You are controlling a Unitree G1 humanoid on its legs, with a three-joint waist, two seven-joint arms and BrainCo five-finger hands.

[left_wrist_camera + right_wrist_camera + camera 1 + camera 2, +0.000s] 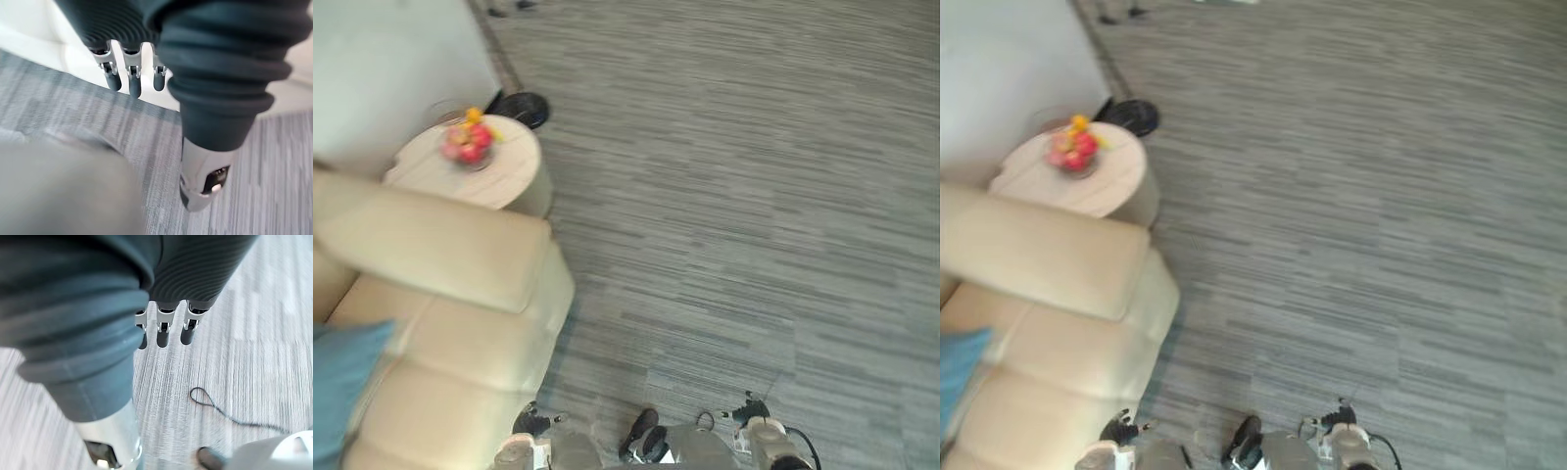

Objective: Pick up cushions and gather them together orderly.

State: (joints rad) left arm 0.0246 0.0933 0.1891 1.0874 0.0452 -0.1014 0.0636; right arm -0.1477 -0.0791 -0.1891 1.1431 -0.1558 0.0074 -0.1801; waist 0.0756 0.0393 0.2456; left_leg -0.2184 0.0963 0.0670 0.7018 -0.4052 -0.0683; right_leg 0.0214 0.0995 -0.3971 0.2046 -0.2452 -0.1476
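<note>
At about eight o'clock in my downward view, a blue cushion (340, 380) lies on the seat of a cream sofa (460, 294), cut off by the edge of the view so that just one corner of it shows. It touches the seat and nothing lies on top of it.

My left hand (134, 81) hangs beside me with its fingers straight and loose, holding nothing; past the fingertips I see grey carpet (754, 196) and a pale surface that I cannot identify. My right hand (164, 330) is just the same (fingers relaxed, pointing down at the carpet, nothing in them). Both hands are well apart from the cushion.

Beyond the sofa's arm, at about ten o'clock, stands a round pale side table (504, 176), just beside the sofa. A bowl of fruit (467, 143) sits on it, red and pink pieces with something orange on top. At eleven o'clock, just past the table, a black round thing (522, 108) rests on the carpet near a white wall (391, 69); I cannot tell what it is. From twelve round to five o'clock, striped grey carpet spreads out.
</note>
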